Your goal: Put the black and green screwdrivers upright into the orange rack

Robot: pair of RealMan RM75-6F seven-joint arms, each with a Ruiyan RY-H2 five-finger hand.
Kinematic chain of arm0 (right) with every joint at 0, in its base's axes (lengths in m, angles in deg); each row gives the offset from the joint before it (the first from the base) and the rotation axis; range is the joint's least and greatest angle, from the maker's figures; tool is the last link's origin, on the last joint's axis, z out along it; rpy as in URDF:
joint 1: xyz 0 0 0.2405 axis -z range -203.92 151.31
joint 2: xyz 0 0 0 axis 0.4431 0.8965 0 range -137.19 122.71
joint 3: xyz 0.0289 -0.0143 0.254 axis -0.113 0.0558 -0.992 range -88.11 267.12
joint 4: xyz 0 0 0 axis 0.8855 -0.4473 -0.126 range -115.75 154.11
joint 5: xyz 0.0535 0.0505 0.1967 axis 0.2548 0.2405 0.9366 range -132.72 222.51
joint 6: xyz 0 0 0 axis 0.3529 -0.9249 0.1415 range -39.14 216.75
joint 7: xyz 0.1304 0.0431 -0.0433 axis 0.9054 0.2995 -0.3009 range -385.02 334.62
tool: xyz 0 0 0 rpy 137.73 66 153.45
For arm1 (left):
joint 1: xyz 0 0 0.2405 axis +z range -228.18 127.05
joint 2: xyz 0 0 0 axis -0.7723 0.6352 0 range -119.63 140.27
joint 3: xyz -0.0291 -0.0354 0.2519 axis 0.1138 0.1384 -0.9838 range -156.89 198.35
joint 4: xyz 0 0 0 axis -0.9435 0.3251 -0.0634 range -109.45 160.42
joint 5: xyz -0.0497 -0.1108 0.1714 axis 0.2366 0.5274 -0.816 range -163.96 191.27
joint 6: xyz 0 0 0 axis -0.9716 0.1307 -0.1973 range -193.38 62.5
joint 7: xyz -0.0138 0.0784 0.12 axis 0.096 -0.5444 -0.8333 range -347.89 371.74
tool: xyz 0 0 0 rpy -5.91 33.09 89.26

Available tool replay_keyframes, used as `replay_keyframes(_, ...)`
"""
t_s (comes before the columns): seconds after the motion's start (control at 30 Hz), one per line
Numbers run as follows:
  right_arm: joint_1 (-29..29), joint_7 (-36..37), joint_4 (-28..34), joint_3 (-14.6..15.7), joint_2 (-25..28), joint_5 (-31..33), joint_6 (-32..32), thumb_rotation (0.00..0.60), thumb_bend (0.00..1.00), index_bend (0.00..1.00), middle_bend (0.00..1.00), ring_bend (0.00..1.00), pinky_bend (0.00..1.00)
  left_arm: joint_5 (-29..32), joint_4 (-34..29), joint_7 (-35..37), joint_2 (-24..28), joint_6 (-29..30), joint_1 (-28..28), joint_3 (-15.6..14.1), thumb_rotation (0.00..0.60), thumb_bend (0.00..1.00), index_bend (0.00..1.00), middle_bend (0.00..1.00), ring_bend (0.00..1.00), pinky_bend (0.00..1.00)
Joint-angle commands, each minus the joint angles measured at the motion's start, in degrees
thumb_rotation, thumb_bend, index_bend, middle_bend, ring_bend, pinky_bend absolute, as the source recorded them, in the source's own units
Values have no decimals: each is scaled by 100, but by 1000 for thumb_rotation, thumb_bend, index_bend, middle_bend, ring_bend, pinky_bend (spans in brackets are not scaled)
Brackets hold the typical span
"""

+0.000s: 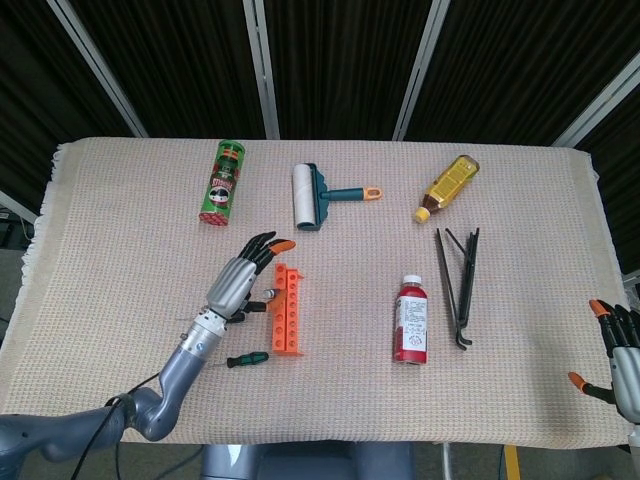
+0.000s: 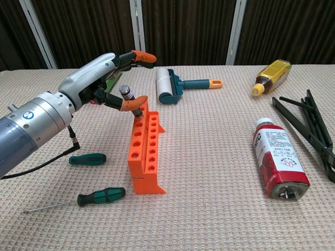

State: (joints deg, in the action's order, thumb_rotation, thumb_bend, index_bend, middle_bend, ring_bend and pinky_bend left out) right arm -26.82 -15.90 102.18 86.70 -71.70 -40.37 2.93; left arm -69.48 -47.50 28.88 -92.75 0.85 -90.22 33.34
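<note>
An orange rack [image 2: 145, 152] [image 1: 289, 310] stands on the cloth. A dark screwdriver with a metal cap [image 2: 129, 98] stands tilted in its far left hole. My left hand [image 2: 102, 79] [image 1: 244, 277] hovers beside it with fingers spread; the thumb touches the handle while the other fingers stretch over the rack's far end. A black and green screwdriver [image 2: 102, 196] [image 1: 246, 358] lies flat in front of the rack. Left of the rack lies a dark green one [image 2: 87, 158]. My right hand [image 1: 622, 360] sits at the table's right edge, fingers apart, holding nothing.
A green can [image 1: 225, 181], a lint roller [image 1: 315, 195] and a yellow oil bottle [image 1: 447, 186] lie along the back. A red bottle [image 1: 411, 320] and black tongs [image 1: 458, 285] lie right of the rack.
</note>
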Motion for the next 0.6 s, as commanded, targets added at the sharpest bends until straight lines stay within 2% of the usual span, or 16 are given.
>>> replay_keyframes(0.03, 1, 0, -2, -2, -2, 5, 4, 600, 0, 8, 73, 0, 0, 83, 23, -30, -46, -10, -30, 73, 600, 403, 178, 155, 3, 30)
replay_keyframes(0.6, 35, 21, -13, -2, -7, 26, -12, 600, 0, 8, 75, 0, 0, 441, -51, -617, -205, -148, -337, 436, 600, 406, 201, 180, 24, 43)
